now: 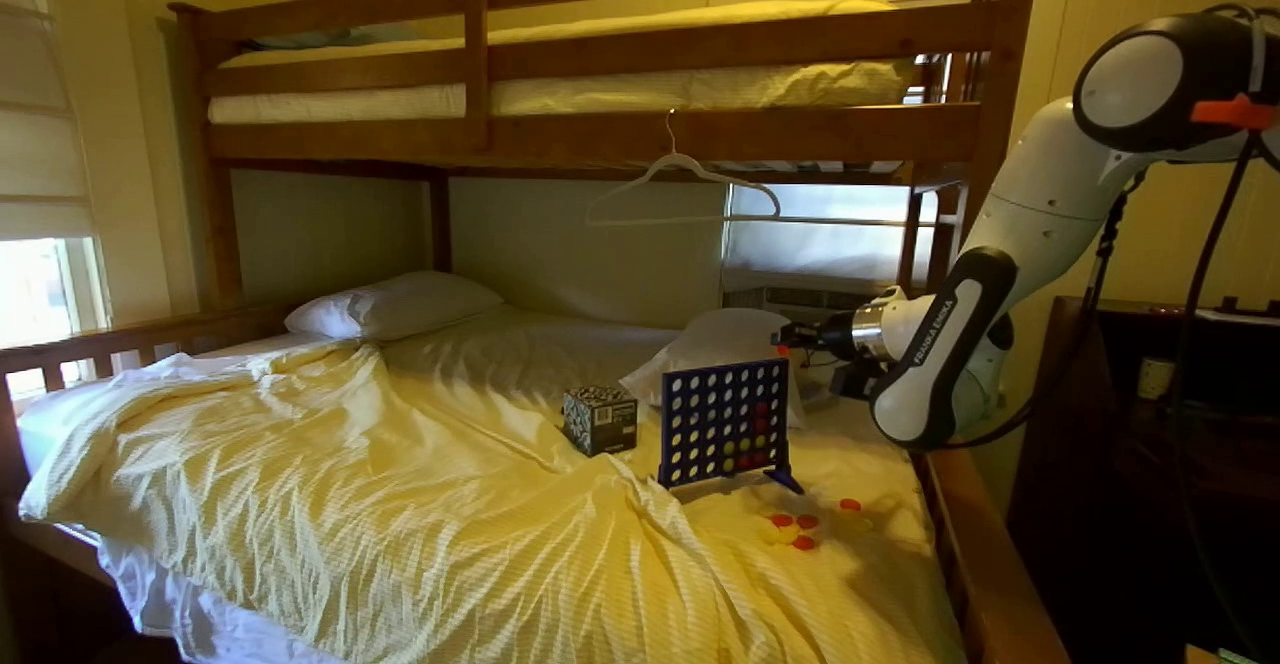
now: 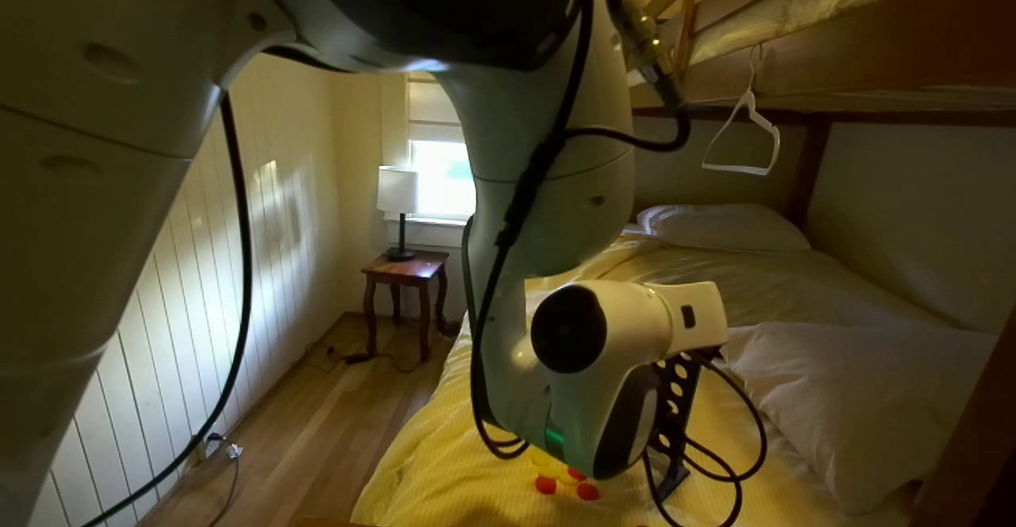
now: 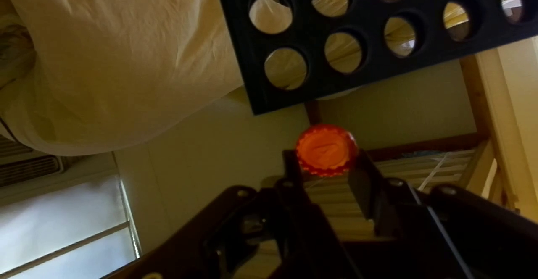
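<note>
Wrist view: gripper (image 3: 325, 158) pinches a red disc (image 3: 325, 149) between its fingertips (image 3: 360, 180); blue grid (image 3: 374, 22) just ahead of them, corner nearest. In an exterior view: disc just over that corner, contact unclear; box (image 1: 600, 421) lower, past the grid from the fingers; loose discs (image 1: 803, 543) below on yellow cover (image 1: 450, 504). In an exterior view: arm (image 2: 556, 186) hides the fingers.

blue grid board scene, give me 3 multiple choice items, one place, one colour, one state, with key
1. Where is the patterned box?
A) upper bunk
B) lower bed
C) windowsill

2. What colour is the disc in the gripper?
A) orange-red
B) green
C) white

3. How is the blue grid board set?
A) lying flat
B) folded shut
C) upright

1 B: it sits there in an exterior view.
2 A: the wrist view shows its orange-red face.
3 C: its face is vertical in an exterior view.
</note>
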You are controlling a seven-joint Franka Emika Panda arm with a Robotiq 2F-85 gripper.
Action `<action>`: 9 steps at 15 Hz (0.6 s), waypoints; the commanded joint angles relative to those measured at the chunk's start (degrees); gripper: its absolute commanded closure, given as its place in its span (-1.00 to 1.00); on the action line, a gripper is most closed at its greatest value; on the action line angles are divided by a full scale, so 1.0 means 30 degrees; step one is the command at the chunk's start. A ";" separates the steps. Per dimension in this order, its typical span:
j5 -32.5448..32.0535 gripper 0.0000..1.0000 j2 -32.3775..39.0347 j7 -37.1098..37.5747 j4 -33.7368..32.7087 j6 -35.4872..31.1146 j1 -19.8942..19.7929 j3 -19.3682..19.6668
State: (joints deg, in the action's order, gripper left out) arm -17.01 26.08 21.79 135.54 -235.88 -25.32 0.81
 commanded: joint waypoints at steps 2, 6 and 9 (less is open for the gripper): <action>0.0991 0.81 0.0138 -0.0187 0.0025 -0.0643 0.0686 0.0433; 0.2720 0.81 0.0063 -0.0610 0.0169 -0.1163 0.1297 0.0596; 0.3851 0.81 0.0037 -0.0927 0.0229 -0.1359 0.1810 0.0693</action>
State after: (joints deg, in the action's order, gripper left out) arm -9.25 26.12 20.29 135.69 -238.20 -22.15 1.92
